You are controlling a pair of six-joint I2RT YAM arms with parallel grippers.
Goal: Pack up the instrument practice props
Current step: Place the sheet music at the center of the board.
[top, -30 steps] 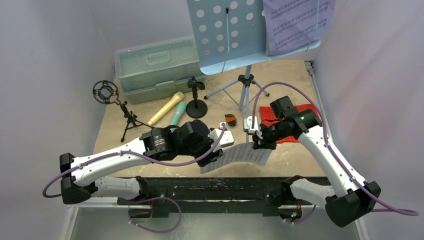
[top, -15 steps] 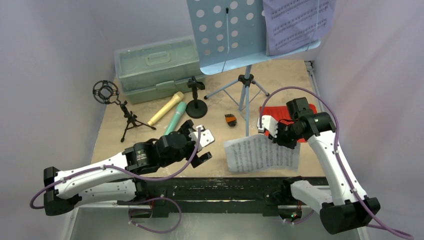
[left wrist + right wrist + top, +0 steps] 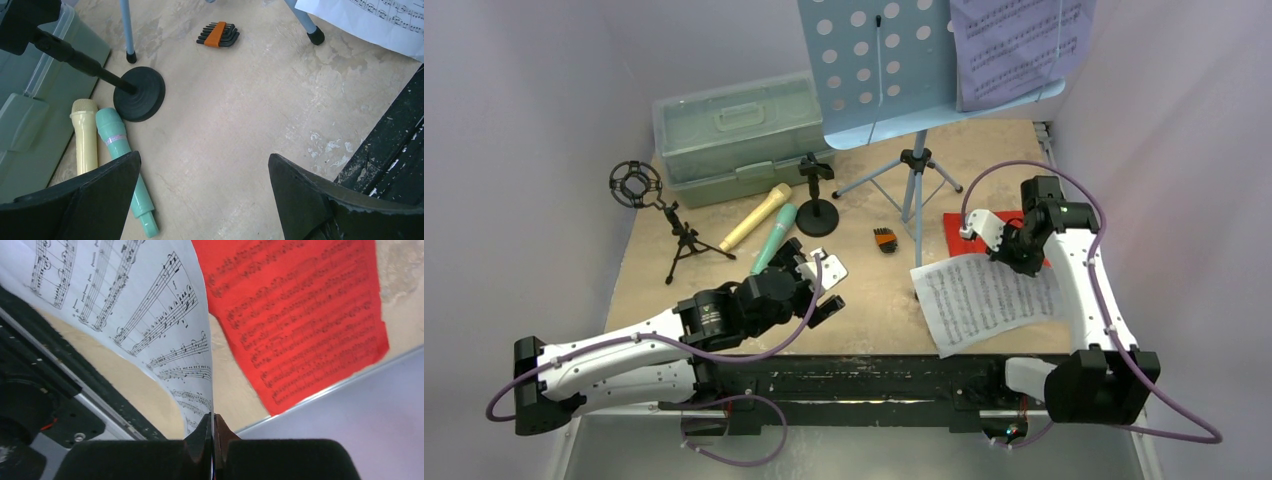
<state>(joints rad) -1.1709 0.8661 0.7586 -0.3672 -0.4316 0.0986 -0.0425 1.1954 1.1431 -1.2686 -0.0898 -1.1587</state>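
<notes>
My right gripper (image 3: 1010,256) is shut on one edge of the white music sheet (image 3: 986,298), which hangs curled over the near right of the table; the jaws (image 3: 213,422) pinch the white music sheet (image 3: 150,305). Beyond it the red music sheet (image 3: 300,315) lies flat on the table, partly covered in the top view (image 3: 957,230). My left gripper (image 3: 828,290) is open and empty over bare table (image 3: 204,165). To its left lie the teal microphone (image 3: 120,155) and the tan microphone (image 3: 85,135), beside the round-base mic holder (image 3: 140,93). The ring-top tripod holder (image 3: 636,185) stands far left. The light-blue music rack (image 3: 884,60) carries the purple sheet (image 3: 1019,45).
A pale green case (image 3: 734,135) with its lid shut sits at the back left. A small orange-and-black hex key set (image 3: 884,240) lies near the rack's tripod legs (image 3: 914,190). Grey walls close in both sides. A black rail (image 3: 864,370) runs along the near edge.
My left gripper opened, let go of the white sheet and drew back to the left. My right gripper carried the sheet right, toward the red sheet.
</notes>
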